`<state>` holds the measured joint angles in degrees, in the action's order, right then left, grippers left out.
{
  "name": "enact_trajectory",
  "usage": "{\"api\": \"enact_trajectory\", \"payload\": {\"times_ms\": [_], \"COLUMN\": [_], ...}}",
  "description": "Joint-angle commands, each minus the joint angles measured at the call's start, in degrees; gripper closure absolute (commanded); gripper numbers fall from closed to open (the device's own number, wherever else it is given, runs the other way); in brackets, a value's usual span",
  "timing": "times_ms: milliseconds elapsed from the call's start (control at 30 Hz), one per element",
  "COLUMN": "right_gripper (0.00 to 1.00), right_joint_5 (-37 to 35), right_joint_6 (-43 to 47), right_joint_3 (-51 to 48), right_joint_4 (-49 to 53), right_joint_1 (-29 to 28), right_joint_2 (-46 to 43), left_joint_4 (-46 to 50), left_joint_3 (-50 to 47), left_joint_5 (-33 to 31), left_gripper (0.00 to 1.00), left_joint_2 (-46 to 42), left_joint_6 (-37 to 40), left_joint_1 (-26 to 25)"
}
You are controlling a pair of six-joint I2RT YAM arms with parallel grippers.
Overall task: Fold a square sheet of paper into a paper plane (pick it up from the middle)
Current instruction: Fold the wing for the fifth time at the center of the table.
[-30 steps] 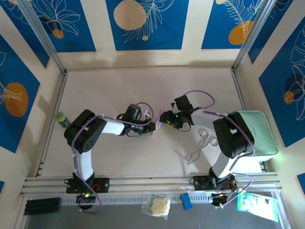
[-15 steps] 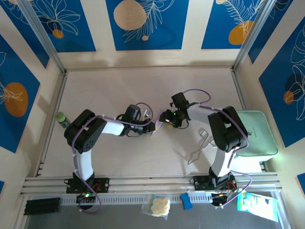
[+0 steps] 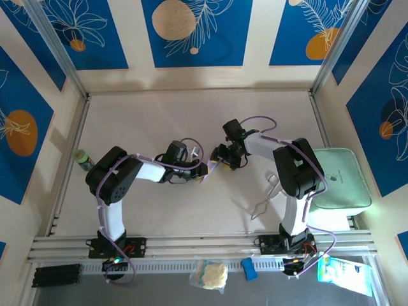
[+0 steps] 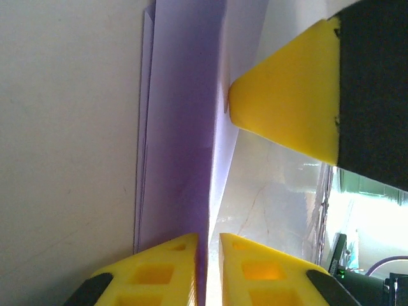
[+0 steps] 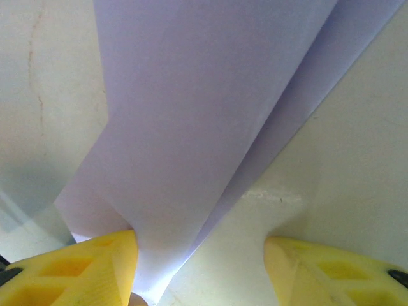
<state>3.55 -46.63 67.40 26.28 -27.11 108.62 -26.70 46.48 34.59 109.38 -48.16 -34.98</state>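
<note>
Where both arms meet at the middle of the table (image 3: 159, 121), well left of the green tray (image 3: 344, 182), the folded purple paper (image 5: 191, 127) sits between the grippers. The right gripper (image 5: 201, 241) has jaws wide, paper between them. The left gripper (image 4: 208, 237) has jaws narrow, paper edge in the slit, grip unclear.

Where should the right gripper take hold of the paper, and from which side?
Probably its folded ridge, near the end: the paper rises there as a thin fin with both faces free. The right gripper should come end-on along the crease, so its open jaws straddle the layers rather than press on a flat face.
</note>
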Motion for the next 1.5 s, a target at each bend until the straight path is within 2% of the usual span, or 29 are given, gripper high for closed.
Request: {"api": "enact_trajectory", "payload": {"times_ms": [0,300,767,1167,1467], "right_gripper": [0.41,0.40,0.40,0.40,0.41], "right_joint_5": [-6.03,-7.33,-7.60,-8.29,-9.00], "right_joint_6": [-0.89,-1.49,-2.30,-3.37,-3.47], "right_joint_3": [-0.84,0.82,2.34,3.08,3.27], "right_joint_4": [1.79,4.39,6.21,7.84,8.59], "right_joint_1": [-0.65,-0.83,-0.94,-0.71,-0.68], "right_joint_2": [5.62,7.04,8.71,9.81,10.63], "left_joint_4": [-0.54,2.68,10.04,14.75,13.70], "left_joint_3": [-1.30,-2.86,-1.37,0.02,-0.14], "left_joint_5": [0.85,-1.86,-3.94,-6.27,-6.29], "left_gripper": [0.81,0.72,0.68,0.73,0.80], "left_joint_2": [-0.79,-5.11,-5.61,-4.03,-3.12], "left_joint_6": [0.12,3.08,10.28,13.37,9.99], "left_joint_1": [0.72,0.73,-0.11,-0.52,-0.37]}}
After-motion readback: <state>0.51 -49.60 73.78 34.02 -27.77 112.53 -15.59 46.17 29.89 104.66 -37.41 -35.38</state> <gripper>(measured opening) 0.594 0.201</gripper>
